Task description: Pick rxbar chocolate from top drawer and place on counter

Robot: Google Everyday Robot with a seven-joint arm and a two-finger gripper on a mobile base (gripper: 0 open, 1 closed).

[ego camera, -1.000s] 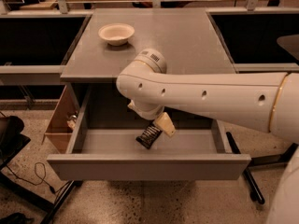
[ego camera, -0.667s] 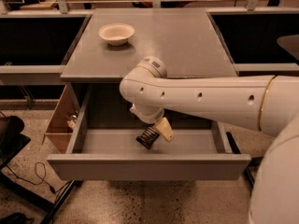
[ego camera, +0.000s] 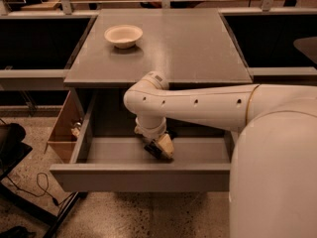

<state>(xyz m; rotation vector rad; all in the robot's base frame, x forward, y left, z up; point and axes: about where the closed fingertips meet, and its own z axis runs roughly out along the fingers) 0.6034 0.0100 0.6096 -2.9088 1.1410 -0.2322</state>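
Gripper sits low inside the open drawer, near the middle of its floor and close behind the front panel, wrist turned downward; whether it is open or closed I cannot tell, nor whether it has hold of anything. The bar lies in the drawer right at its lower left side, touching it or all but touching; only a narrow dark strip shows, the rest hidden under the cream-coloured tool. That strip slants from upper left to lower right in the view, so the long axis seems to run diagonally across the drawer floor, not square to the walls; which end points where cannot be made out. The drawer is pulled well out from under the counter; the arm reaches in from the right, crossing just below the counter's front edge. A white bowl stands upright on the far left part of the counter, well apart from the drawer; a brown box sits just beside the drawer's left wall.
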